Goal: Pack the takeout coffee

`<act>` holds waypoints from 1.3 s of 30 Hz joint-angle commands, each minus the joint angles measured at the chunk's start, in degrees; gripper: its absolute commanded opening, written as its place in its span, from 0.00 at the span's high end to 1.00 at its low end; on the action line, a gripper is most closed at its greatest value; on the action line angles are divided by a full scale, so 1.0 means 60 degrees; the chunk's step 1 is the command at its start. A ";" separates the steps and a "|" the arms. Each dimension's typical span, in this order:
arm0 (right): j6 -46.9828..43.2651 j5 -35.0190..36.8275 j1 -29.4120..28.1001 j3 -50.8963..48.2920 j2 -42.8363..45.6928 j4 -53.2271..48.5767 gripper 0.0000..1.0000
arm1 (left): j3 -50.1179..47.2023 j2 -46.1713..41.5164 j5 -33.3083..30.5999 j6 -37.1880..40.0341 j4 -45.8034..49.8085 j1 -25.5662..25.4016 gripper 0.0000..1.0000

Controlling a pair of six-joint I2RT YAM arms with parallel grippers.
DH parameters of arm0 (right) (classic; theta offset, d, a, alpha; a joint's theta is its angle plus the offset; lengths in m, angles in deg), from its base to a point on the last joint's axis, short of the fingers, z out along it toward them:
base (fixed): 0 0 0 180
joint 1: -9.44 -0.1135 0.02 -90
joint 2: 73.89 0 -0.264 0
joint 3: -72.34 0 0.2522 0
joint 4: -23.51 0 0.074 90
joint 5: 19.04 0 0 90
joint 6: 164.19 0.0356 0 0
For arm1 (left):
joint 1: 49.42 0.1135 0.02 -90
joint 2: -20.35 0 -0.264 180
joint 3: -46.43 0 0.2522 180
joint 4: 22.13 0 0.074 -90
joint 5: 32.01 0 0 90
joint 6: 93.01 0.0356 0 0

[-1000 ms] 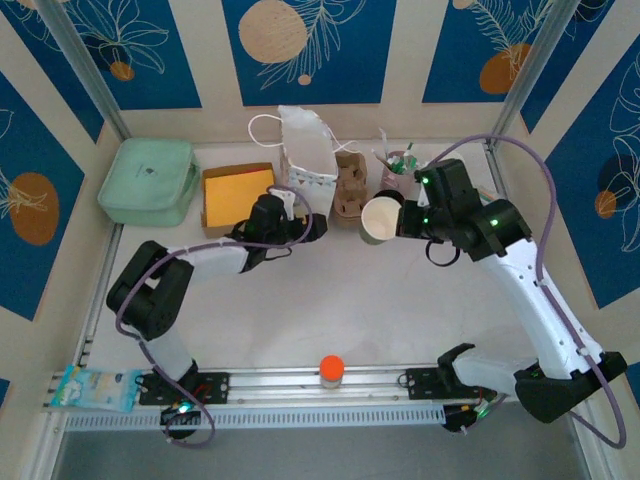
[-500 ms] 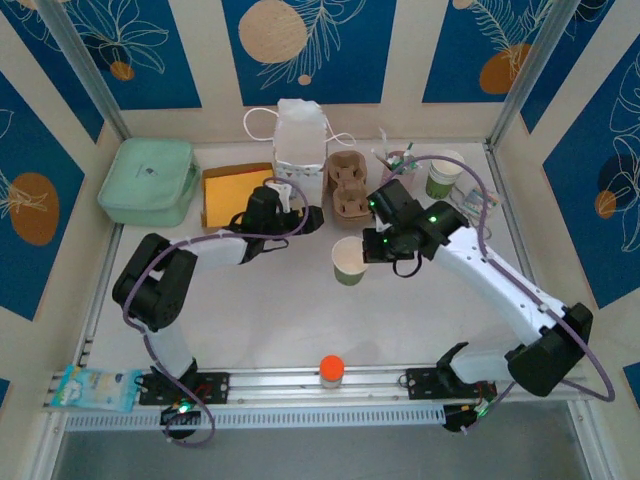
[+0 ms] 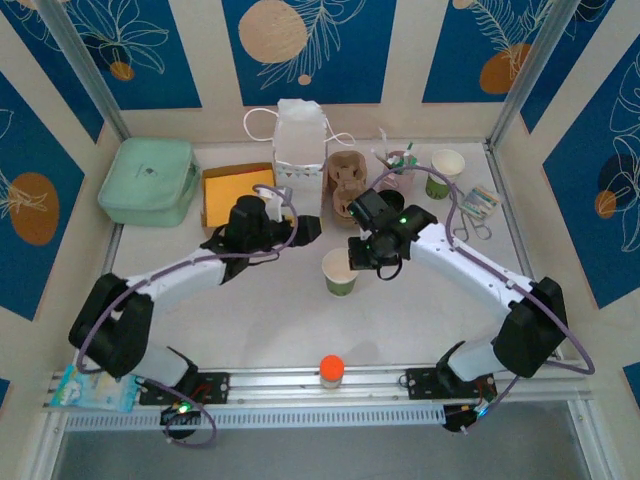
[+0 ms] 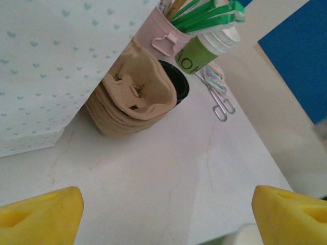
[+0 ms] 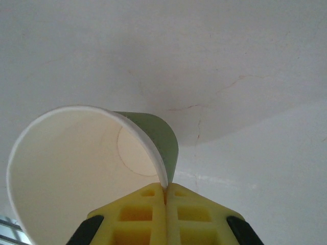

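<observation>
Your right arm [image 3: 455,260] has its jaws pinched shut on the rim of the takeout coffee cup [image 3: 339,272]. The cup is upright and uncapped near the desk's [image 3: 250,320] middle, likely so its mouth stays free for capping. Your left arm's [image 3: 190,268] jaws stand wide and empty, facing the pulp carrier [image 4: 134,94] and black lid [image 4: 179,86] at the far edge, beside the paper bag [image 3: 298,150]. The desk is white with hairline cracks, and blue leaf-print walls [image 3: 340,70] stand behind.

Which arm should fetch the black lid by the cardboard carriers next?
Left, probably: the left gripper is open, facing the black lid; the right gripper is shut on the rim of the green cup.
</observation>
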 commanded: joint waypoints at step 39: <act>0.0678 0.0366 -0.0052 -0.0913 0.0357 0.0447 0.76 | -0.1675 -0.3311 -0.0974 0.0724 0.1935 -0.0492 0.14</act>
